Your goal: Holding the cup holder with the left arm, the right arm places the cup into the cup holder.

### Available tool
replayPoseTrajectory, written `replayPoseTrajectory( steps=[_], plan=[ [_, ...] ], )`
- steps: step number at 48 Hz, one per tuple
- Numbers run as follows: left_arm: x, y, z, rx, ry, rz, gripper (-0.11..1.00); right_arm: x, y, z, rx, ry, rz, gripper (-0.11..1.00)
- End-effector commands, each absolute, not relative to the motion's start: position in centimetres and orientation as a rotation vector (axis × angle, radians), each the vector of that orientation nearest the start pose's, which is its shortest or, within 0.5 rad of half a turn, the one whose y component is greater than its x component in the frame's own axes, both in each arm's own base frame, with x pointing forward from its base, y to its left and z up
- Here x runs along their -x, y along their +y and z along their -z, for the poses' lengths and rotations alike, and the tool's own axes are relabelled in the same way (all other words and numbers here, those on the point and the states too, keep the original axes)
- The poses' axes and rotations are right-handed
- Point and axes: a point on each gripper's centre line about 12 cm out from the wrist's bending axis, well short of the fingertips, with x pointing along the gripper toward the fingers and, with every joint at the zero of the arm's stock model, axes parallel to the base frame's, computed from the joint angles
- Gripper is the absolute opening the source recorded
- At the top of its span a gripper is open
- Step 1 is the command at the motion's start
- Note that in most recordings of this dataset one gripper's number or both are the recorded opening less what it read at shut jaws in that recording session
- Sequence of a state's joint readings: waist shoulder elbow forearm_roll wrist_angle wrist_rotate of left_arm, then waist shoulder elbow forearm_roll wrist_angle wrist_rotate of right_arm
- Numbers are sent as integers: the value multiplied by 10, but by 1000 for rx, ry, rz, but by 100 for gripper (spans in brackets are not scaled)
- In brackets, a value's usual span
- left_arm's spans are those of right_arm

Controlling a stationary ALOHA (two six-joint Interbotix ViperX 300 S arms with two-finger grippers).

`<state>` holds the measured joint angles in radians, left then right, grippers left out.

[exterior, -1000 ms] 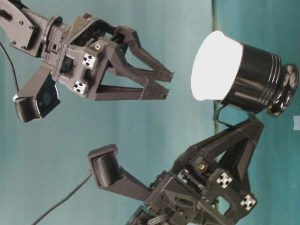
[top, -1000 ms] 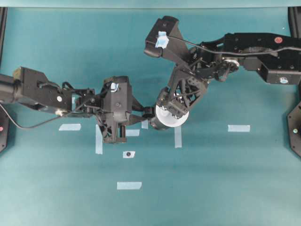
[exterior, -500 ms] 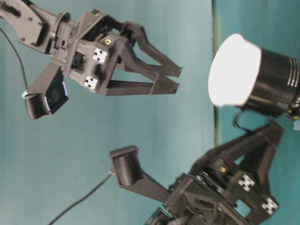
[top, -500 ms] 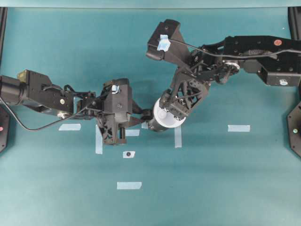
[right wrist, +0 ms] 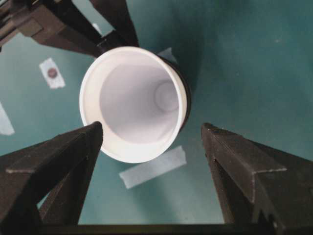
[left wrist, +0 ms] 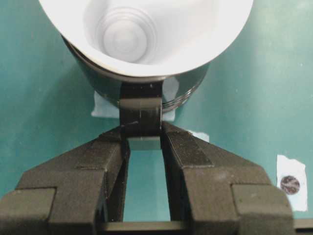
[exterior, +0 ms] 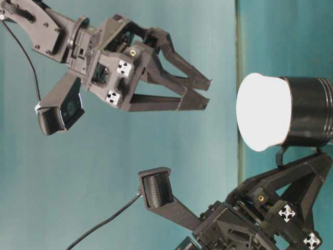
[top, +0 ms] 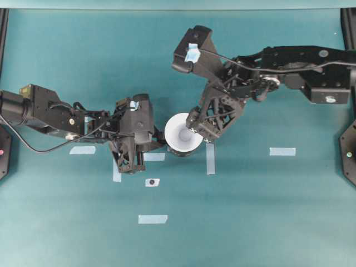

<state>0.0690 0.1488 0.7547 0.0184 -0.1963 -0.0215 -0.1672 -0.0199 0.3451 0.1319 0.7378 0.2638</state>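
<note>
The white cup (top: pixel 183 132) sits inside the glossy black cup holder (exterior: pixel 308 112), its rim (right wrist: pixel 134 103) standing out above the holder. My left gripper (left wrist: pixel 142 136) is shut on the holder's small side tab (left wrist: pixel 141 113) and holds the holder standing on the table; overhead, the left gripper (top: pixel 160 142) is just left of the cup. My right gripper (right wrist: pixel 151 132) stands open, above the cup, with the cup's white mouth in view between its fingers. Overhead, the right gripper (top: pixel 200 132) is at the cup's right edge, and in the table-level view the right gripper (exterior: pixel 208 94) hangs clear of the cup (exterior: pixel 263 119).
Pale tape strips lie on the teal table: one (top: pixel 210 161) just under the cup, others left (top: pixel 82 149), right (top: pixel 282 151) and near the front (top: pixel 153 219). A tape patch with a black dot (top: pixel 152 182) lies below the left gripper.
The open right gripper has barely moved; the cup has come out from under it. The left arm has shifted the holder with the cup leftward and levelled it.
</note>
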Motion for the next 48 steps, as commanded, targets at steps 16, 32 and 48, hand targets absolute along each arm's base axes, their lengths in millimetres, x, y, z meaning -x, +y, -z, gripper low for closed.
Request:
replayPoseTrajectory(
  steps=[16,32,48],
  plan=[
    [-383,25,-109,46,702,-69,25,-396,-56,-238,-470,981,262,88],
    [-382,25,-111,46,706,-69,25,-396,-57,-234,-469,983,262,88],
    [-385,26,-114,47,695,-70,64,-395,-56,-233,-470,986,263,88]
  ],
)
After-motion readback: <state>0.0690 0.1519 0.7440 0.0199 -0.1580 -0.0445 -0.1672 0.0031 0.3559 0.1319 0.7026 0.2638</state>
